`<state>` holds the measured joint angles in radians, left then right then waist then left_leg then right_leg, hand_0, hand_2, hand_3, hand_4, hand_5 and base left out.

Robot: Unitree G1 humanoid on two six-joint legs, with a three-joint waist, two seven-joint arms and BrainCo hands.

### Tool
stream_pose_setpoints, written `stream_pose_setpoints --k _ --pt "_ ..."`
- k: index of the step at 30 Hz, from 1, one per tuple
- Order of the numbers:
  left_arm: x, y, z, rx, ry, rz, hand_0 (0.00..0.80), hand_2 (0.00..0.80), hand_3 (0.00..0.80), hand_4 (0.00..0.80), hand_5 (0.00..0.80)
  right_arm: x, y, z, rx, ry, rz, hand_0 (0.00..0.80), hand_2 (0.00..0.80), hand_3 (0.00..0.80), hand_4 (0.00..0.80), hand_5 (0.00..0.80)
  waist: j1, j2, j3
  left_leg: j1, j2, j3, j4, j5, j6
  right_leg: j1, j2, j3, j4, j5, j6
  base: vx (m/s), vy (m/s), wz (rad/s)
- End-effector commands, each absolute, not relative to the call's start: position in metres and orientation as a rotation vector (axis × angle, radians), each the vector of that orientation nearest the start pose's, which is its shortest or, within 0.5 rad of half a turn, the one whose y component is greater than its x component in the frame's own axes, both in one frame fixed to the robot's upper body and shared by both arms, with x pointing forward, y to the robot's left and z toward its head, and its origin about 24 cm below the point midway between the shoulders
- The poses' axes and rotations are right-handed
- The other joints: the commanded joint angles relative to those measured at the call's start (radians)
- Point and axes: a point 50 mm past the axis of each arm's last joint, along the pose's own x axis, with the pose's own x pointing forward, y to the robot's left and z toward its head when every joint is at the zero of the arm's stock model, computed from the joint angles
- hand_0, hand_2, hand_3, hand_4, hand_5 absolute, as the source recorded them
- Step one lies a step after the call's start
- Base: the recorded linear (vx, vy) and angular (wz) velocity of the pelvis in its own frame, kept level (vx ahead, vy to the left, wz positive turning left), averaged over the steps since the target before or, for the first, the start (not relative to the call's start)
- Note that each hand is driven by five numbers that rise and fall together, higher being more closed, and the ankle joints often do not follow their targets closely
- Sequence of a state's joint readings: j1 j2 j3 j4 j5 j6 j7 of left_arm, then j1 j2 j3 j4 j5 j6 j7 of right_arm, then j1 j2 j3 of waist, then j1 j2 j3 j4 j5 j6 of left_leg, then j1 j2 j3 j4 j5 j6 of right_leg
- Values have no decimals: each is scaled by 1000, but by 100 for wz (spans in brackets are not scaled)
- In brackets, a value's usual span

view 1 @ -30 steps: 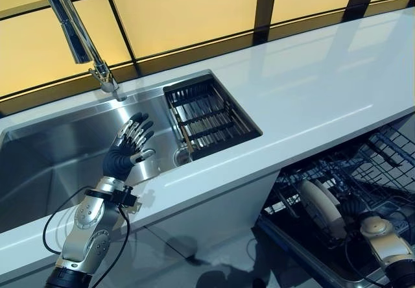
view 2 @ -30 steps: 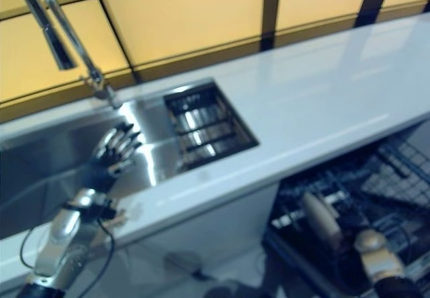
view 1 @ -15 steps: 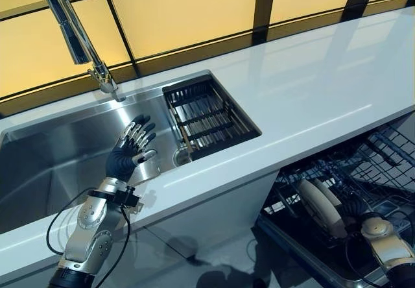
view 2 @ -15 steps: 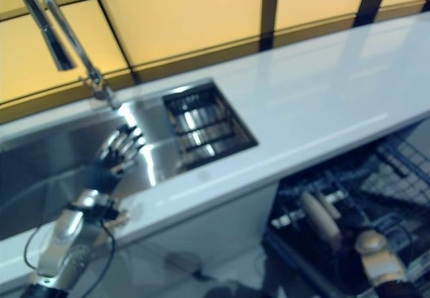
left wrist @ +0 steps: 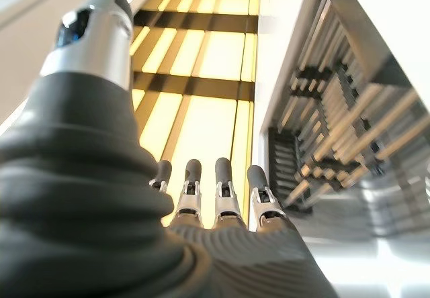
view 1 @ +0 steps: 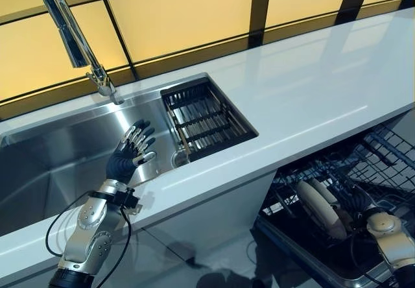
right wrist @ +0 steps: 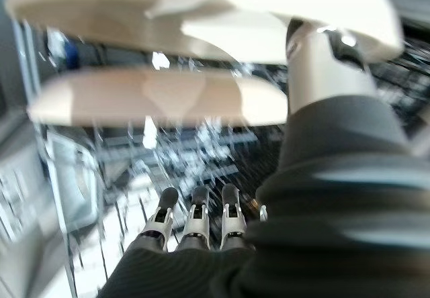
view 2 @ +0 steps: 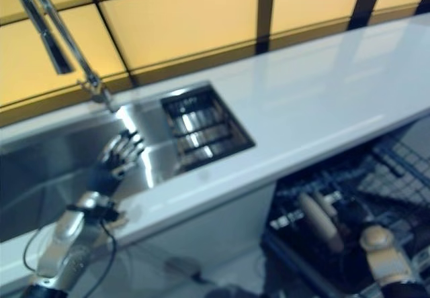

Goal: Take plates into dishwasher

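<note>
The right robot hand (right wrist: 201, 234) is down in the dishwasher rack (view 1: 382, 165), low on the right. Its own wrist view shows its fingers straight and holding nothing, just past two cream plates (right wrist: 161, 103). The head views show only its wrist, beside the plates standing on edge in the rack. Farther off, the left robot hand (view 1: 126, 158) hangs over the steel sink (view 1: 52, 165), fingers spread wide and empty. Its wrist view shows the drain basket (left wrist: 336, 110) beyond the fingertips. The white bench (view 1: 311, 87) runs behind, with the tall tap (view 1: 68, 32) at the back.
</note>
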<state>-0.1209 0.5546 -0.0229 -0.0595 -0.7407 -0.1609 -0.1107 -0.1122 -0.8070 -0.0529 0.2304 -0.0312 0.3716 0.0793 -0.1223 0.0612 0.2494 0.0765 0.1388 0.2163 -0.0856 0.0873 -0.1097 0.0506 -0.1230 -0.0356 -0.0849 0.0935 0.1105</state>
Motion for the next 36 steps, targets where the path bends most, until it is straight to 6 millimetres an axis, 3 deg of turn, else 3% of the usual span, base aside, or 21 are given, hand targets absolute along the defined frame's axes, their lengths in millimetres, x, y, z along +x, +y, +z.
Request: stream_pose_setpoints --k 1,8,14,18,20,21,22,24,25,29,31,32,34,35,36 --pt "272 247 133 -151 -331 -121 0 0 0 0 0 264 -342 114 -797 322 -244 0 0 0 0 0 5 -92 -65 53 38 -31 -2 -34 6 -18 -39 15 -2 39 34 34 -80 0" --pt "265 275 100 -74 -151 -25 0 0 0 0 0 264 -334 147 -729 134 -265 0 0 0 0 0 20 -97 -98 50 70 -39 -2 -17 -5 -7 -15 -12 -2 22 21 40 -128 3" --pt "254 290 79 -17 -52 31 0 0 0 0 0 266 -326 158 -736 73 -216 0 0 0 0 0 40 -95 -108 51 91 -47 -2 0 -16 6 4 -31 -2 11 6 44 -99 8" --pt "247 298 81 61 -57 58 0 0 0 0 0 265 -326 159 -731 77 -209 0 0 0 0 0 57 -97 -105 24 105 -58 -2 42 -26 9 17 -45 -2 16 -3 36 -92 5" --pt "244 304 92 105 -103 59 0 0 0 0 0 264 -329 159 -728 81 -225 0 0 0 0 0 69 -96 -97 -4 119 -58 -2 75 -46 12 20 -65 -2 12 -2 10 -82 17" --pt "242 307 106 125 -146 43 0 0 0 0 0 262 -332 158 -721 88 -252 0 0 0 0 0 83 -98 -85 -39 134 -55 -2 98 -69 23 19 -78 -2 6 4 -14 -57 21" --pt "242 307 108 128 -154 39 0 0 0 0 0 262 -332 158 -720 90 -254 0 0 0 0 0 84 -99 -83 -42 134 -56 -2 100 -71 24 18 -81 -2 6 4 -68 -40 30" --pt "245 303 130 175 -218 -28 0 0 0 0 0 258 -342 159 -726 120 -298 0 0 0 0 0 70 -109 -71 -8 134 22 37 105 -71 8 -7 -137 -2 32 -1 -179 15 42" --pt "245 302 131 182 -222 -32 0 0 0 0 0 258 -343 159 -728 121 -300 0 0 0 0 0 69 -110 -70 -7 134 21 43 103 -70 8 -9 -140 -2 33 -1 -227 46 69" --pt "242 303 160 273 -301 -50 0 0 0 0 0 250 -359 162 -750 148 -344 0 0 0 0 0 58 -113 -72 15 112 -54 210 121 -71 -23 -17 -140 12 60 -29 -176 72 42" --pt "241 307 176 308 -342 -52 0 0 0 0 0 247 -368 167 -752 164 -361 0 0 0 0 0 51 -114 -75 12 90 -112 311 109 -64 -34 -20 -129 27 64 -41 -172 82 16" --pt "240 309 190 341 -394 -51 0 0 0 0 0 249 -374 172 -760 183 -372 0 0 0 0 0 62 -108 -72 -2 58 -162 330 78 -47 -40 -22 -103 43 59 -42 -131 87 -2" --pt "238 311 200 355 -428 -58 0 0 0 0 0 253 -379 174 -763 194 -379 0 0 0 0 0 66 -96 -71 11 46 -162 296 35 -34 -49 -19 -90 62 46 -39 -107 117 9" --pt "238 309 208 359 -455 -69 0 0 0 0 0 254 -382 173 -766 203 -390 0 0 0 0 0 62 -84 -71 26 65 -124 271 29 -34 -53 -24 -107 73 36 -37 -123 117 30" --pt "238 305 213 354 -476 -88 0 0 0 0 0 254 -383 170 -760 211 -405 0 0 0 0 0 64 -79 -69 36 65 -111 255 11 -29 -55 -30 -112 80 34 -35 -137 77 32"
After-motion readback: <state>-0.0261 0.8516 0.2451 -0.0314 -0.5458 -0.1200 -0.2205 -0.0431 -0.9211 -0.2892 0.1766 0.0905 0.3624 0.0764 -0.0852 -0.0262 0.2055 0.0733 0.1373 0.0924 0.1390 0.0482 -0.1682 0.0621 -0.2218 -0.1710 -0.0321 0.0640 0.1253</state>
